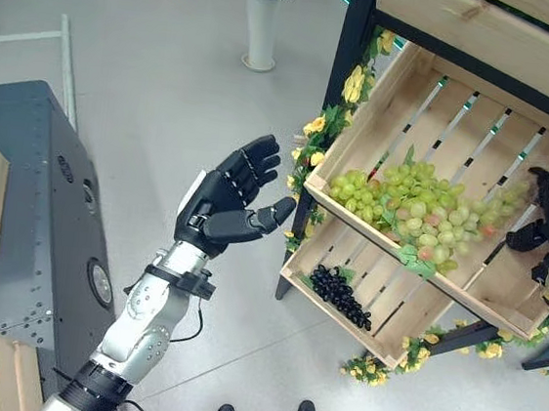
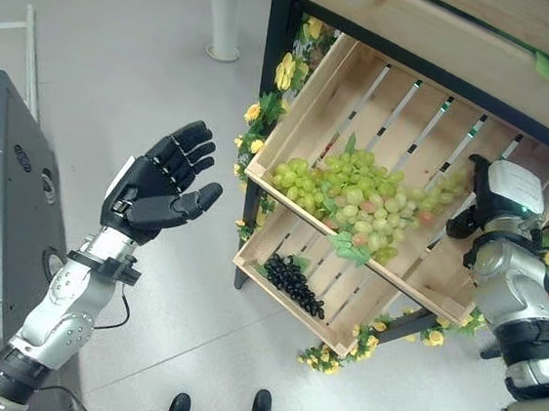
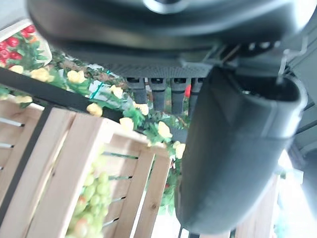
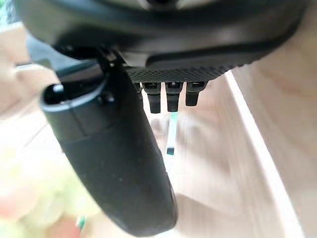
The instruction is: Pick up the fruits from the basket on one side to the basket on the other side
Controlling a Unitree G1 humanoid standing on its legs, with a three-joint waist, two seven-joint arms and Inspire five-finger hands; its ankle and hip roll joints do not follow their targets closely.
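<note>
Tilted crate [image 1: 502,279] of unlabelled green grapes [image 1: 414,208]

Pale bare-wood slatted crate [image 1: 418,98], glossy green grapes [image 1: 412,205], matt black plastic left robot hand [image 1: 223,205].

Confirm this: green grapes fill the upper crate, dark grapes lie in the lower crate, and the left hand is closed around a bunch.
Wrong on the hand. In the left eye view the left hand is open in the air beside the stand, holding nothing. The green grapes do lie in the upper crate and the dark grapes in the lower crate.
</note>
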